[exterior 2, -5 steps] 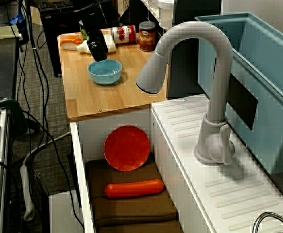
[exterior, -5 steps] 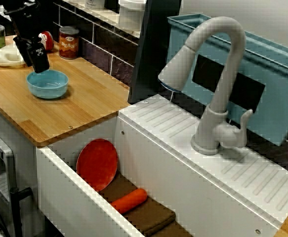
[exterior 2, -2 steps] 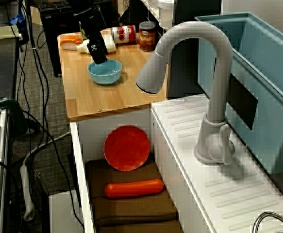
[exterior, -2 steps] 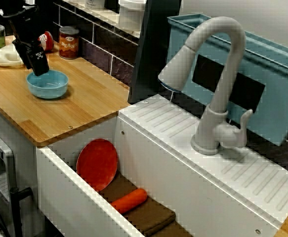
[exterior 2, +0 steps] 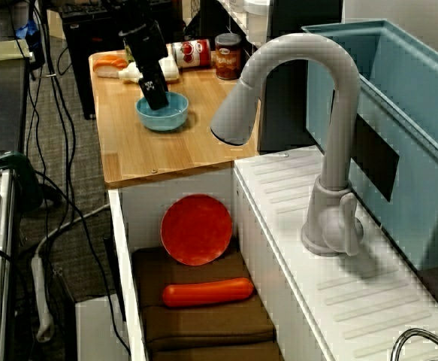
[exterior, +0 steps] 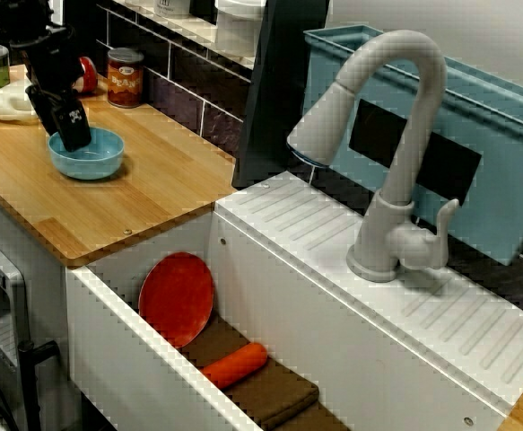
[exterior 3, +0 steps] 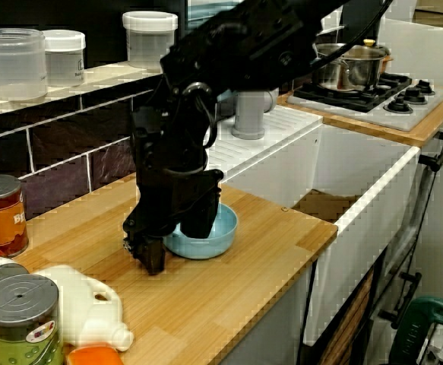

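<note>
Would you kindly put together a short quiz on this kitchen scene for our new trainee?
1. Where is the gripper relative to the bowl? A. far off B. high above C. down at its rim
2. True or false: the bowl is upside down.
3. What colour is the plate leaning in the sink?
Key: 1 C; 2 false; 3 red.

Gripper (exterior 2: 156, 98) is low over the blue bowl (exterior 2: 167, 115) on the wooden counter (exterior 2: 170, 154), tips at its far rim (jaw gap unreadable from here). In the sink (exterior 2: 124, 248): red plate (exterior 2: 197, 229) leaning upright, orange cylinder (exterior 2: 207, 292) on brown cloth (exterior 2: 203, 323).
</note>
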Robot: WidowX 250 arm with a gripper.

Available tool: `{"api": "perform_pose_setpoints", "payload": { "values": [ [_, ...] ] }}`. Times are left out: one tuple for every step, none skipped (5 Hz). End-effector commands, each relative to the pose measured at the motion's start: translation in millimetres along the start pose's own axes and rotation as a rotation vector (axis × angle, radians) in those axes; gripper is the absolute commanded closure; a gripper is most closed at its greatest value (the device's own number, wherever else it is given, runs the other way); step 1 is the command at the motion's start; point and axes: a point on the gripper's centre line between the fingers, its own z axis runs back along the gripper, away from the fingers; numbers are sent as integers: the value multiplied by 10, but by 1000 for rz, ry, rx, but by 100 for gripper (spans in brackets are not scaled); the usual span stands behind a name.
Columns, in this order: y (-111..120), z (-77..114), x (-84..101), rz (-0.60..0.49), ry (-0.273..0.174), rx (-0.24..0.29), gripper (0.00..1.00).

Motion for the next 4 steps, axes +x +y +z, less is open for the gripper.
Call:
{"api": "perform_pose_setpoints", "payload": {
  "values": [
    [18, 96, 42, -9, -5, 18, 100],
    [24, 95, 58, -12, 7, 11, 100],
    [-9, 114, 104, -27, 27, -21, 100],
    [-86, 130, 146, -68, 55, -65, 100]
  ]
}}
